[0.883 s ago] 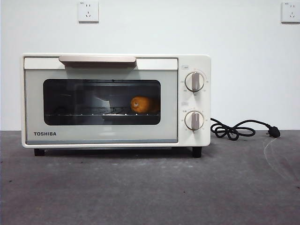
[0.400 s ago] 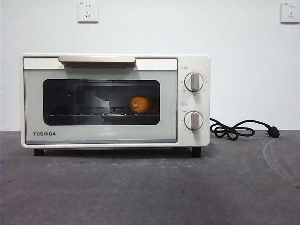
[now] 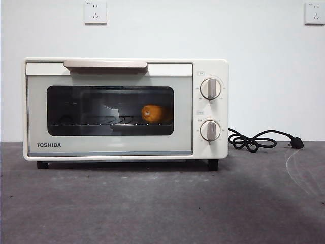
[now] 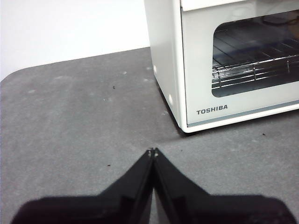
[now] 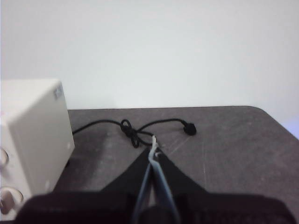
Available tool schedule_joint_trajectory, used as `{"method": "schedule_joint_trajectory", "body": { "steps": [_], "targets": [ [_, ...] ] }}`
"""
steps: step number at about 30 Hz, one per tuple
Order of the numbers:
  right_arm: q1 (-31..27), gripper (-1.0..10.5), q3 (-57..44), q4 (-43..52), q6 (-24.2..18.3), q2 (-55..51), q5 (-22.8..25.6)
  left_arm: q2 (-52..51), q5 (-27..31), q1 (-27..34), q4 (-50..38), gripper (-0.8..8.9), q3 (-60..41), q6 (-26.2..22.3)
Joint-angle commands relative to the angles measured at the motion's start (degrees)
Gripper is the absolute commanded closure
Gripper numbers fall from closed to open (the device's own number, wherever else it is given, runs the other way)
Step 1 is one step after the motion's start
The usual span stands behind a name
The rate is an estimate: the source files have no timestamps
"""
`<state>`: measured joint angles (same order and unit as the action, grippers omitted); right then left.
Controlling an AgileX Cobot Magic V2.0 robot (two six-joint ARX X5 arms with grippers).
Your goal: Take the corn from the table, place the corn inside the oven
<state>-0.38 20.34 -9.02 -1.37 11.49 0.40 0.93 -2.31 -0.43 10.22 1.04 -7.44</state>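
Corn (image 3: 152, 113) sat on the rack inside the closed oven (image 3: 210, 147); left gripper (image 4: 153, 151) and right gripper (image 5: 153, 145) were both pinched together, empty, clear of it – job looked done, nothing left but parking

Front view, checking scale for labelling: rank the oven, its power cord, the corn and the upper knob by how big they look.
1. oven
2. power cord
3. corn and upper knob: alike; corn sits deeper, behind glass.
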Motion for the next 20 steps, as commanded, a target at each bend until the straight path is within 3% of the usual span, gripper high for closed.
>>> {"method": "schedule_joint_trajectory", "body": {
  "steps": [1, 13, 20],
  "targets": [
    [-0.1, 9.5, -5.1, 3.5, -0.4, -2.4, 0.2, 0.0, 0.0, 0.1, -0.7, 8.17, -0.5, 0.4],
    [-0.1, 9.5, -18.9, 3.3, 1.3, -11.1, 0.0, 0.0, 0.0, 0.1, -0.7, 8.17, -0.5, 0.4],
    [-0.1, 9.5, -19.5, -1.4, 1.1, -11.0, 0.2, 0.1, 0.0, 0.1, -0.7, 8.17, -0.5, 0.4]
  ]
}}
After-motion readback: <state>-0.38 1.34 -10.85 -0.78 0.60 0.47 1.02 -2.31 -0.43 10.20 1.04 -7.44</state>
